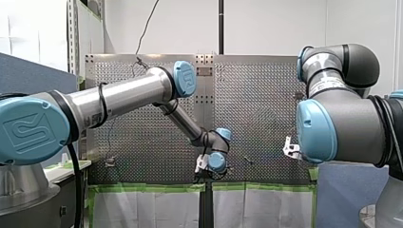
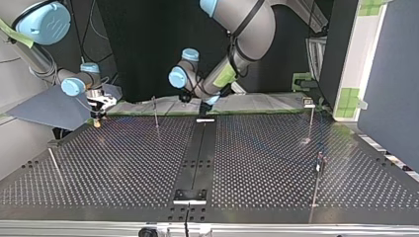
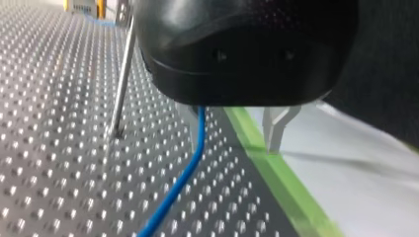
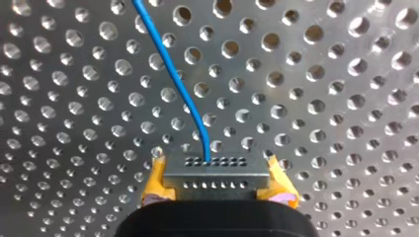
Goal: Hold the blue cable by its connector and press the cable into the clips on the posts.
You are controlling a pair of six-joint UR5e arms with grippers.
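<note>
The perforated table (image 2: pixel 123 163) fills the lower half of the top view. Its far edge is bordered by green tape (image 3: pixel 274 168).

The right arm (image 1: pixel 342 123) takes up the front view's 3 o'clock and is cut off at the frame edge. It hides most of its own gripper there. The left arm (image 1: pixel 119 97) enters at 9 o'clock and reaches to the centre, where its wrist points away and the fingers cannot be seen.

In the top view the right gripper (image 2: pixel 98 118) stands at 10 o'clock, at the table's far edge. The left gripper (image 3: pixel 233 143) is low at 12 o'clock.

Four thin posts (image 2: pixel 155 112) stand on the table in the top view, at about 11, 2, 4 and 8 o'clock. Their clips are too small to judge. One post (image 3: pixel 122 84) rises just beside the left gripper.

The right gripper's yellow pads (image 4: pixel 155 173) pinch the grey connector (image 4: pixel 217 180) from both sides. The left gripper's metal fingers (image 3: pixel 276 131) are spread. One is sharp and the other is blurred under the black body.

The blue cable (image 4: pixel 173 74) leaves the connector and runs ahead of the right gripper across the table. In the left wrist view the cable (image 3: pixel 190 168) passes between the spread fingers, close by the blurred one. Whether the two touch cannot be told. The cable cannot be made out in the top or front view.
</note>
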